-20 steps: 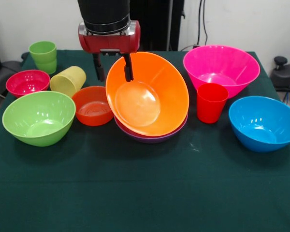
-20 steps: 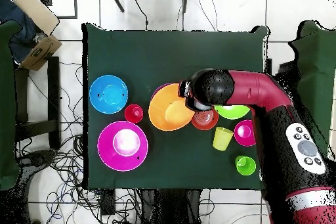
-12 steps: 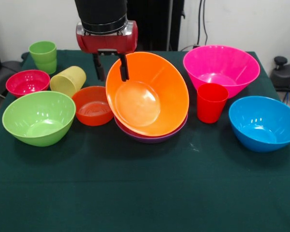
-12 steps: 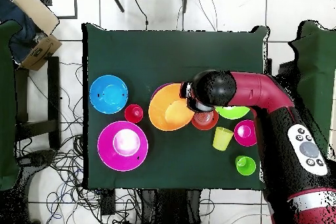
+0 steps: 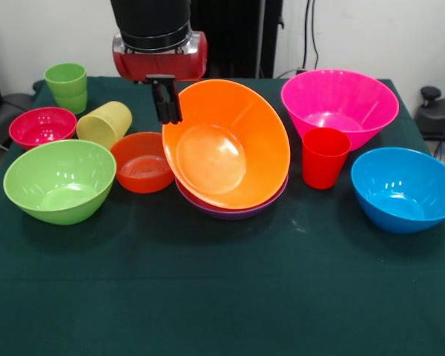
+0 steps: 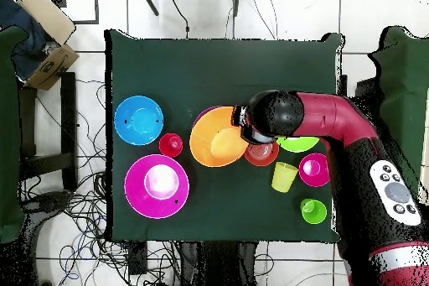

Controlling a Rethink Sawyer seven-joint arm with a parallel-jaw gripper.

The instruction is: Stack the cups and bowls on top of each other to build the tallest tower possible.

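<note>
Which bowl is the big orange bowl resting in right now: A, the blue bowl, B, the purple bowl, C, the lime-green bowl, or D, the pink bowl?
B: in the front view the orange bowl sits tilted in the purple bowl, whose rim shows just beneath it, while the pink bowl, blue bowl and lime-green bowl stand apart on the table.

text: none legible | labels: none | numbers: none
</note>
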